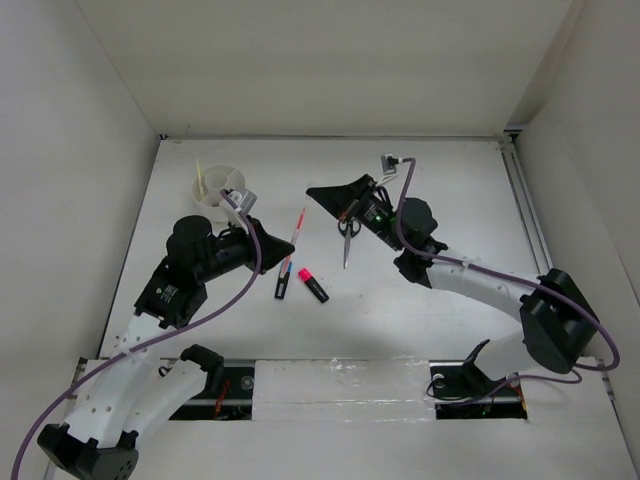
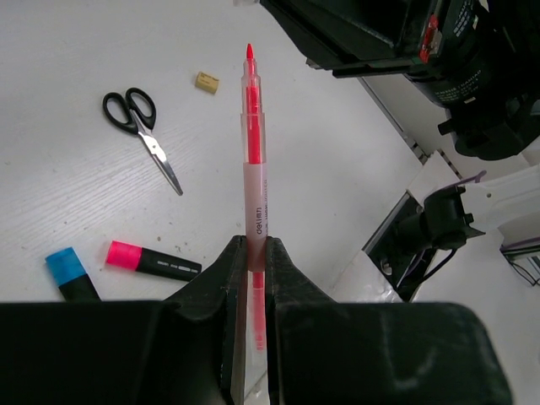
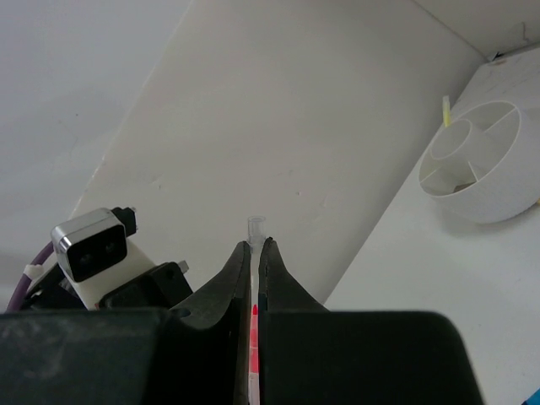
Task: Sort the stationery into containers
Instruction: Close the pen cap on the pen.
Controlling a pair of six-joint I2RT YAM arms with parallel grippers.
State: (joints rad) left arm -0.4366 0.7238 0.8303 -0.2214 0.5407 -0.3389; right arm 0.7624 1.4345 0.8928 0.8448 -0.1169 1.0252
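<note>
1. pink shaft in a firm pinch: the left tool (image 2: 251,251) is closed on the thin pink pen (image 2: 253,160), tip pointing to the back, off the tabletop (image 2: 76,211).
2. the right tool (image 3: 256,249) is closed too, holding the pen's small clear cap.
3. step, i judge: capping the pen. next, bring the cap onto the pen tip with the right tool.

top: fixed high behind near edge, looking down on whole desk (image 1: 450,170) | left wrist: close, looking along pink pen (image 2: 256,177) toward scissors (image 2: 142,126) | right wrist: close, facing bowl (image 3: 494,198) at far left corner | shared: scissors top+left wrist, bowl top+right wrist
</note>
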